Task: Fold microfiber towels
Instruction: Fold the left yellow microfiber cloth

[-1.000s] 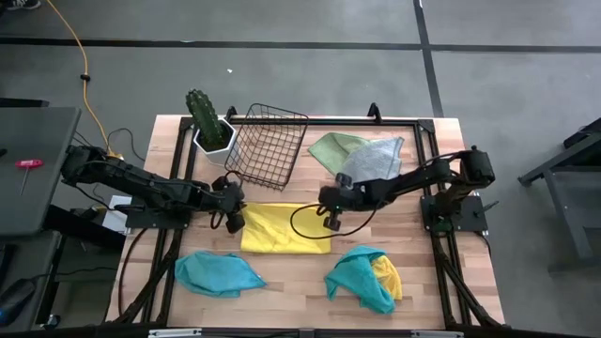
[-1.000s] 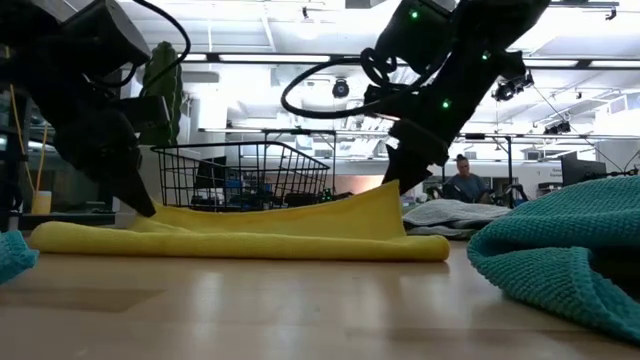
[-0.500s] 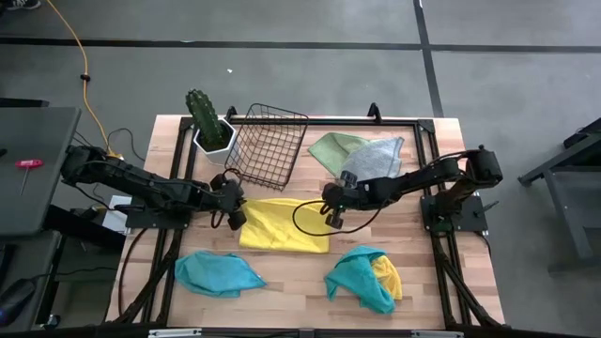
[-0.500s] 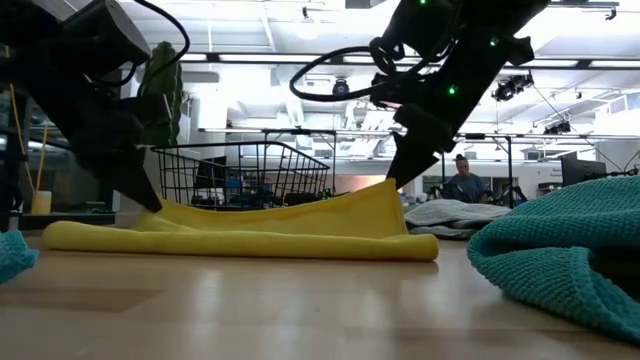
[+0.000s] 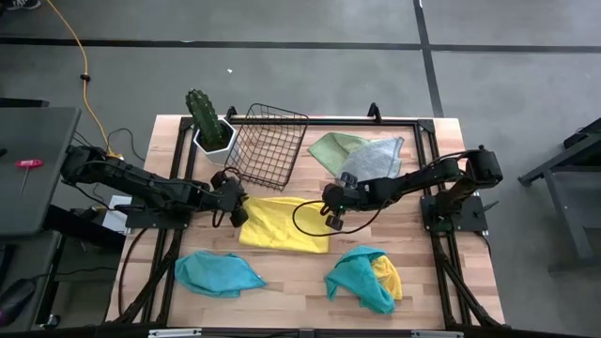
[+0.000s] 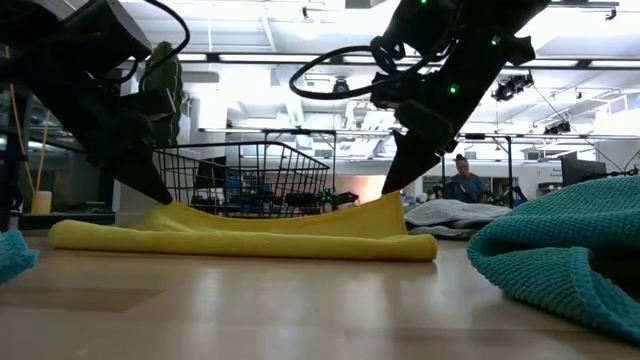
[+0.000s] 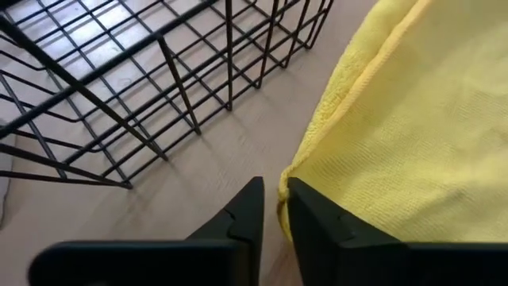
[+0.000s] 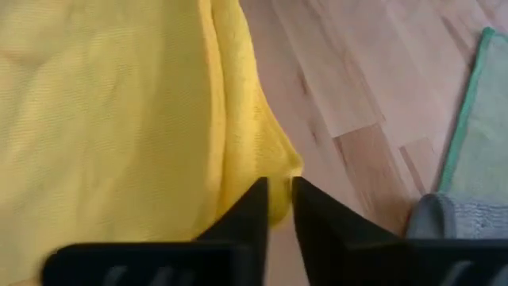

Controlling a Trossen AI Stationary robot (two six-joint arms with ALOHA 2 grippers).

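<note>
At mid-frame, the left tool and right tool had raised the folded yellow towel's far edge off the table and slackened their fingers slightly apart at its corners, completing 1 fold.

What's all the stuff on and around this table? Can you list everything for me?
Yellow towel: one, yellow, folded, table middle, between both grippers.
Teal towel: one, teal-blue, crumpled, near left of the table.
Teal and yellow towels: two bunched together, teal over yellow, near right.
Green towel: one, light green, far side, partly under the grey towel.
Grey towel: one, grey, far right of middle.
Wire basket: one, black, upright, far side beside the cactus.
Cactus: one, green in a white pot, far left.
Table: one, light wood.
Person: one, seated far behind, low view.
Left gripper: dark, fingers slightly apart at the yellow towel's left corner.
Right gripper: dark, fingers slightly apart at its right corner.
</note>
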